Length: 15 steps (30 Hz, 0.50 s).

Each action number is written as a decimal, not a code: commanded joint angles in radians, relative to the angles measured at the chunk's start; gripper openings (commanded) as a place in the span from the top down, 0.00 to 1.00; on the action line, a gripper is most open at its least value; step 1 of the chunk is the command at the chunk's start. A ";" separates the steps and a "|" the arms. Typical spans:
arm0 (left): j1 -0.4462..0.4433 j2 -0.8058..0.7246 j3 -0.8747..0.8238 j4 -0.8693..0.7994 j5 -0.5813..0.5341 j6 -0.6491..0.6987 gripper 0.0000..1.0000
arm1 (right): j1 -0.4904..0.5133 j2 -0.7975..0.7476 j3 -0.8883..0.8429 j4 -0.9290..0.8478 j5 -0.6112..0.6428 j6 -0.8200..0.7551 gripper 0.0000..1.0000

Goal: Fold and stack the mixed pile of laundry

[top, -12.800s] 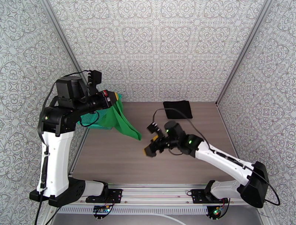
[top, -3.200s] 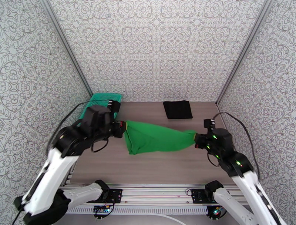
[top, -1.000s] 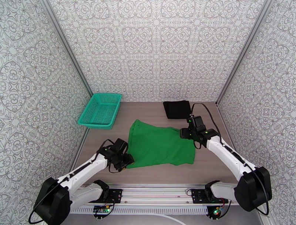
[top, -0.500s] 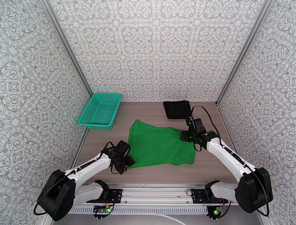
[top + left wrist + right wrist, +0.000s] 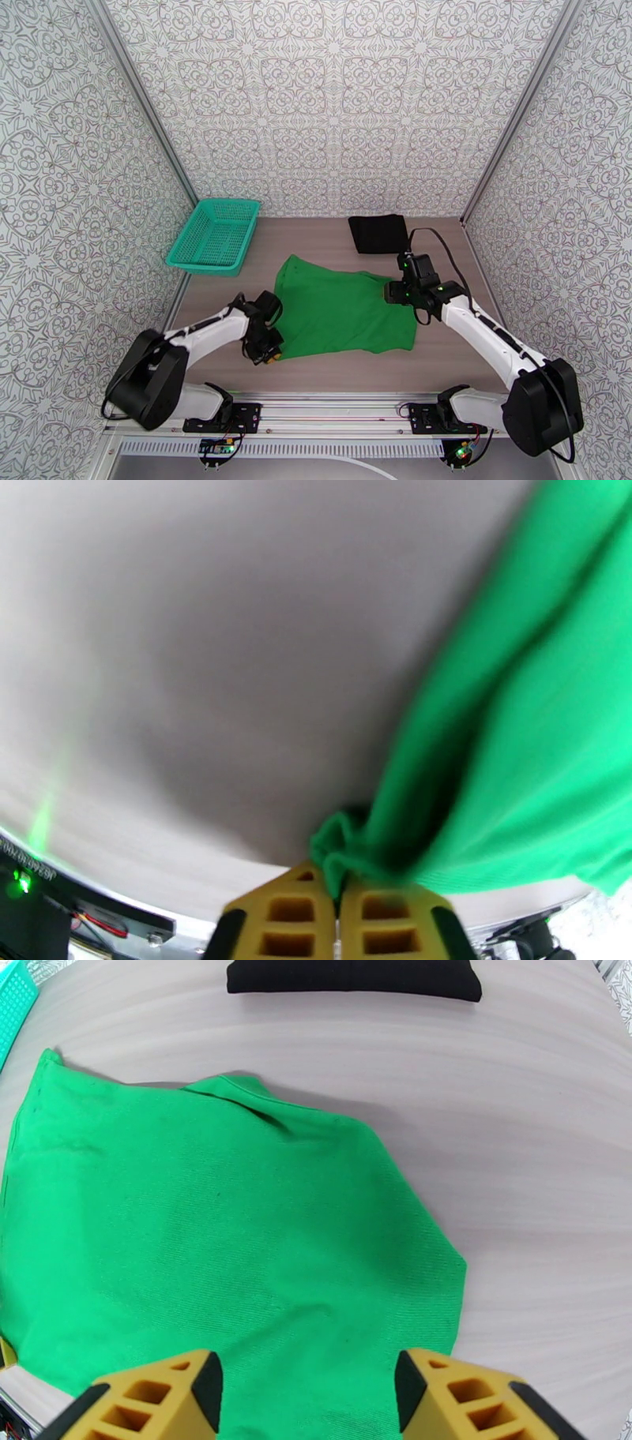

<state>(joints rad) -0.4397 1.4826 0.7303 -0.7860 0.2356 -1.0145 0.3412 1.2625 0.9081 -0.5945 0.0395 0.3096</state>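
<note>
1. Left gripper (image 5: pixel 271 357), top view: it sits at the near-left corner of the green T-shirt (image 5: pixel 344 312), clamped on that corner. The right gripper (image 5: pixel 393 290) is at the shirt's far-right edge. The shirt lies spread flat on the table (image 5: pixel 332 371). A folded black garment (image 5: pixel 379 234) lies beyond the shirt's far-right corner, apart from it. A teal mesh basket (image 5: pixel 213 237) stands off the shirt's far-left side, also apart.
2. Left wrist view: the left gripper (image 5: pixel 338 886) has its yellow pads pressed together, pinching a bunched tuck of the green T-shirt (image 5: pixel 513 756). The picture is blurred. Bare table (image 5: pixel 197 677) lies left of the cloth.
3. Right wrist view: the right gripper (image 5: pixel 306 1370) has its fingers spread wide over the green T-shirt (image 5: pixel 221 1236), gripping nothing. The black garment (image 5: pixel 351 976) lies past the shirt's far edge, with bare table (image 5: pixel 513 1157) between. A basket (image 5: pixel 16 999) corner shows at the shirt's far left.
</note>
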 commanded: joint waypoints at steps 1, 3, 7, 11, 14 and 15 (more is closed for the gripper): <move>0.024 0.069 0.064 0.197 -0.124 0.106 1.00 | 0.004 -0.051 -0.052 -0.023 -0.033 0.028 0.38; 0.027 0.044 0.173 0.143 -0.125 0.139 1.00 | 0.011 -0.082 -0.092 -0.033 -0.055 0.047 0.37; 0.039 0.001 0.453 -0.007 -0.151 0.223 1.00 | 0.059 -0.141 -0.177 -0.043 -0.095 0.109 0.35; 0.061 0.024 0.729 -0.103 -0.129 0.290 1.00 | 0.141 -0.174 -0.247 -0.036 -0.125 0.193 0.35; 0.090 0.063 0.867 -0.124 -0.082 0.312 1.00 | 0.219 -0.180 -0.282 -0.033 -0.121 0.256 0.33; 0.099 0.078 0.904 -0.124 -0.063 0.313 1.00 | 0.255 -0.178 -0.290 -0.037 -0.111 0.280 0.31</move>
<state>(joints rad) -0.3714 1.5299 1.5551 -0.8192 0.1368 -0.7620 0.5320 1.0985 0.6464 -0.6193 -0.0593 0.4915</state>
